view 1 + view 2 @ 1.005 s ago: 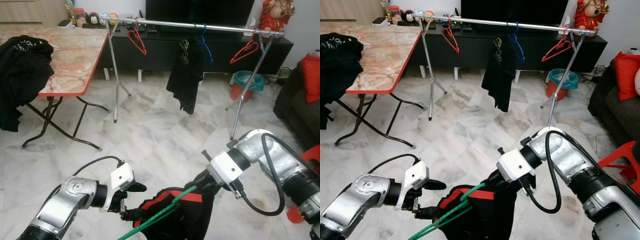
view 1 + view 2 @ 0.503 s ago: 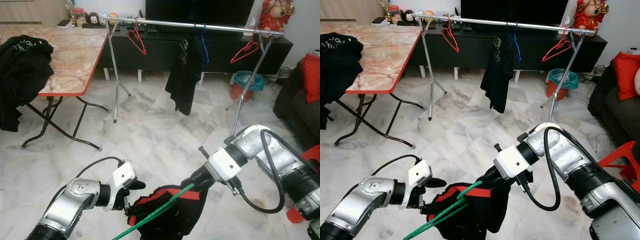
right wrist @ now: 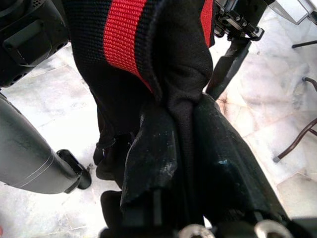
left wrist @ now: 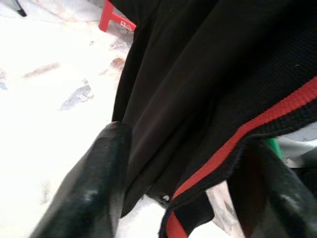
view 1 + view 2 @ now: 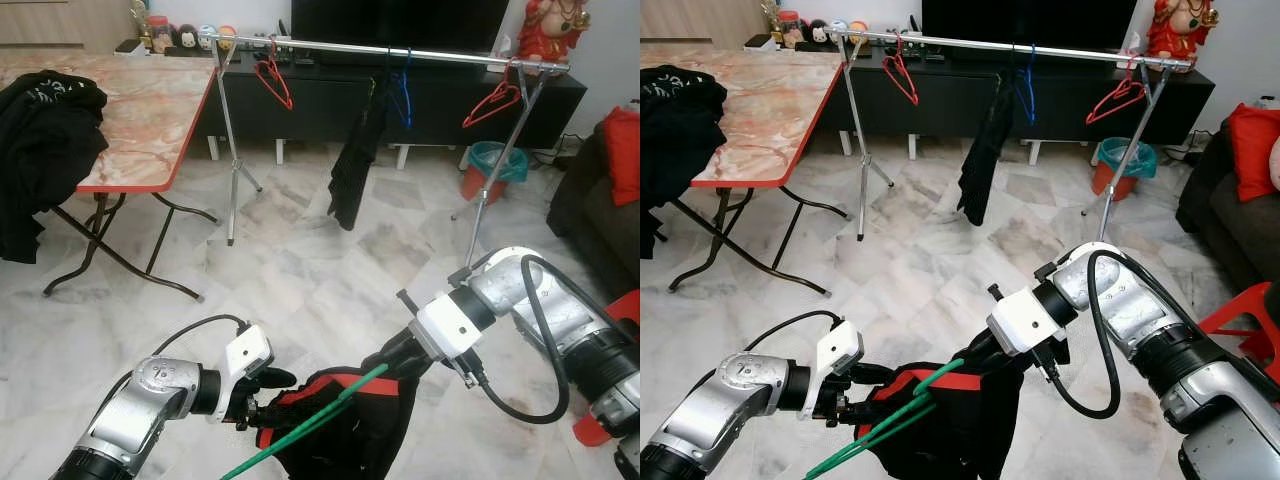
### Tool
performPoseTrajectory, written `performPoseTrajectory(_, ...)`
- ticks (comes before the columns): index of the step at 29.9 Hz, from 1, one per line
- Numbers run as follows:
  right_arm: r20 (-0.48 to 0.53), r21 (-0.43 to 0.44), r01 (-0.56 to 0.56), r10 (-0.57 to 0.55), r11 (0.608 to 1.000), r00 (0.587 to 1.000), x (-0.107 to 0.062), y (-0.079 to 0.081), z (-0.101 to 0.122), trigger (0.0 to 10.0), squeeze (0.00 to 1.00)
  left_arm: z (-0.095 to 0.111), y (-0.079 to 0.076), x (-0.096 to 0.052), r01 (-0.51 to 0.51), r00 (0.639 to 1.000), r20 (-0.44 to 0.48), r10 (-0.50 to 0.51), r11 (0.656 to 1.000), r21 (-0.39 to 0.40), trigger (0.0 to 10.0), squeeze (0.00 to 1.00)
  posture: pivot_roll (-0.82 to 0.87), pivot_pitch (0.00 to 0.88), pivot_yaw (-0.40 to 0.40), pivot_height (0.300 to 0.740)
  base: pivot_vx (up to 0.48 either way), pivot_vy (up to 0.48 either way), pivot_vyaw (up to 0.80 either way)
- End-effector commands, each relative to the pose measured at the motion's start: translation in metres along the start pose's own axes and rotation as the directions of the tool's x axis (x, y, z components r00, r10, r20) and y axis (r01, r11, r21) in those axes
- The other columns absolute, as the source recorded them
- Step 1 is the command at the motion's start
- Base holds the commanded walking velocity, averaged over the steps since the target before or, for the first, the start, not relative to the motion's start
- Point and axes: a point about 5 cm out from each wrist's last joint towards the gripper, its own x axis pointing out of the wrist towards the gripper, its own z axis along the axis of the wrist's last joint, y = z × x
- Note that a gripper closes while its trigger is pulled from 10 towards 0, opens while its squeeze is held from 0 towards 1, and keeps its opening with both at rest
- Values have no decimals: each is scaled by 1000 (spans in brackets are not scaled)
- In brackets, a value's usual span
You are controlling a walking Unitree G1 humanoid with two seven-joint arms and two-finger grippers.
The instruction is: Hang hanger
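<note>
Right gripper [image 3: 178,144] was clamped on a fold of the black shirt [image 5: 345,430] with red trim, low over the floor. Left gripper [image 4: 188,183] had fingers apart, straddling the shirt's hem. A green hanger [image 5: 310,425] was in front of the shirt, between both arms. The rail [image 5: 390,48] stood well apart, across the room. Step looked like dressing the hanger; next would call for seating the shirt, then carrying it to the rail.
</note>
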Motion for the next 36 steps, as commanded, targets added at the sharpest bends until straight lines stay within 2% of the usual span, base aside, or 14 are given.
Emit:
performPoseTrajectory(1,-6,-38,16,-16,999,1000,-7,-7,7,10000,0,1,-1,-2,13,1000,-2,-13,1000,1,0,0,23,0,-60,740,0,0,0)
performPoseTrajectory(20,-5,-32,38,-38,999,999,-8,-9,5,10000,0,-2,-7,-4,54,998,-6,-54,998,-27,0,0,23,0,-54,740,0,0,0)
performPoseTrajectory(36,-9,-37,43,-43,998,999,-8,-9,4,10000,0,-3,-6,-6,40,999,3,-39,999,-36,0,0,22,0,-52,740,0,0,0)
